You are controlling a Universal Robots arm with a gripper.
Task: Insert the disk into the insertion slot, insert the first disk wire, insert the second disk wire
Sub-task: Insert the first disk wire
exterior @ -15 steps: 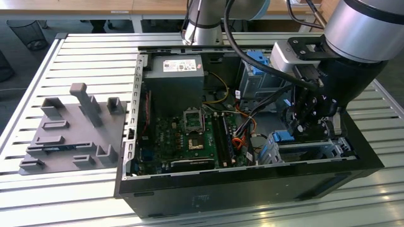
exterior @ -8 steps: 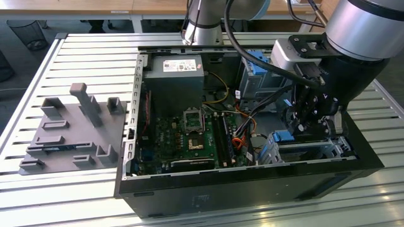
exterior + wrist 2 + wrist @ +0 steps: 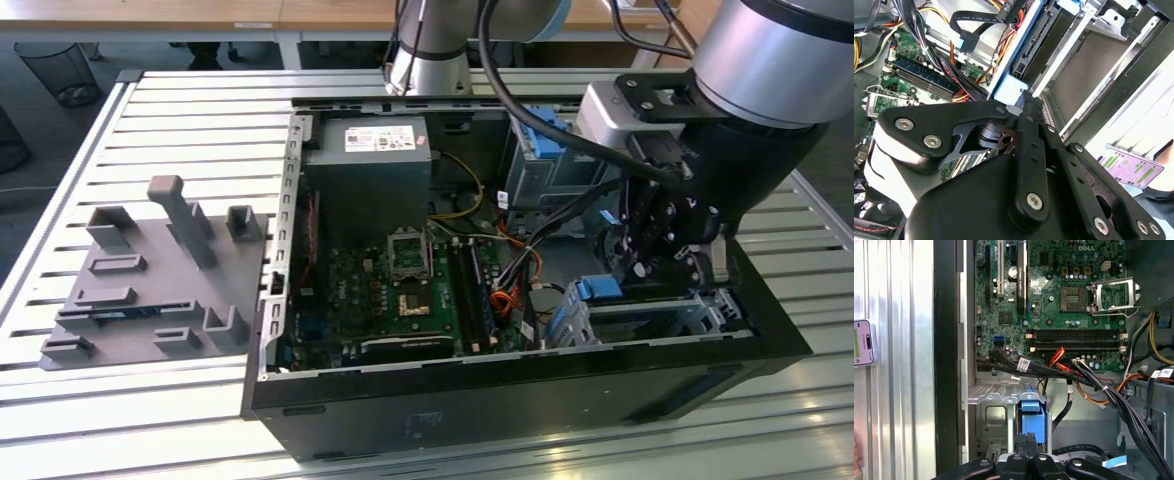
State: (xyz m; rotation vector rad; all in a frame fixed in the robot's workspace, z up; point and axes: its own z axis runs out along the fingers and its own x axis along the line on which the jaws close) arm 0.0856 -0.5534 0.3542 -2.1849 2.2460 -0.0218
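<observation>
The disk (image 3: pixel 1033 415) stands on edge in the insertion slot (image 3: pixel 996 415), a silver sheet-metal cage at the case's near corner, on the exterior view's right. Its bright blue caddy (image 3: pixel 601 290) shows at the cage mouth (image 3: pixel 667 315). My gripper (image 3: pixel 1026 440) reaches down onto it, fingers close together on the caddy's edge. In the second wrist view the fingertips (image 3: pixel 1026 100) meet a pale blue-white tab beside the disk's blue rail (image 3: pixel 1016 50) and the cage wall (image 3: pixel 1079 75). A loose black wire with a blue plug (image 3: pixel 966 42) hangs nearby.
The motherboard (image 3: pixel 1069 295) fills the open case, with a bundle of black, red and orange cables (image 3: pixel 1054 367) crossing above the cage. A taller grey bay with a blue latch (image 3: pixel 547 135) stands behind. A grey fixture (image 3: pixel 147 270) and a small device (image 3: pixel 864 342) lie on the slatted table.
</observation>
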